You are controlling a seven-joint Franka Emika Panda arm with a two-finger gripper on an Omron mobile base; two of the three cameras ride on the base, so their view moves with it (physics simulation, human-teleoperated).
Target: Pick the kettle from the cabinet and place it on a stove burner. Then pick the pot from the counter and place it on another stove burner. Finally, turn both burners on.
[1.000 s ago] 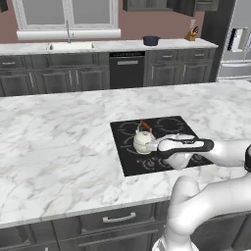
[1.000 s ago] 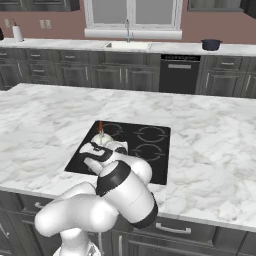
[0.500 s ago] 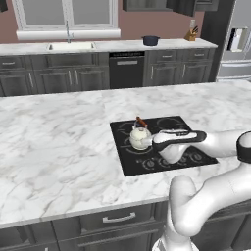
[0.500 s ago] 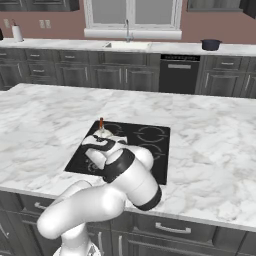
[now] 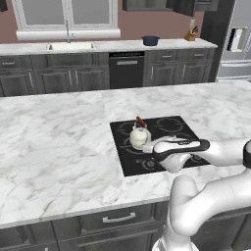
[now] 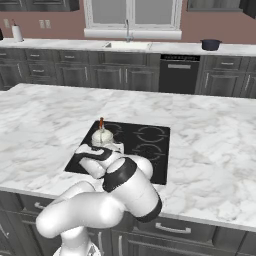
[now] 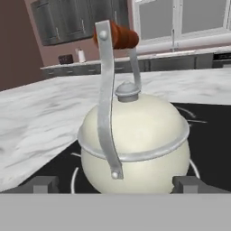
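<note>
One marble counter [image 5: 59,147], black cooktop [image 5: 169,128]

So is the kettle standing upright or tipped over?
Upright: the kettle sits flat on the cooktop, lid up, handle arching overhead.

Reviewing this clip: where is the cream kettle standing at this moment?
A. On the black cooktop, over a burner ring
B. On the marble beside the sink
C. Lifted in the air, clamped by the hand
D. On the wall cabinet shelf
A: the kettle rests upright on the black cooktop with a grey burner ring around its base, and the open hand sits just in front of it, its fingers apart and not gripping.
</note>
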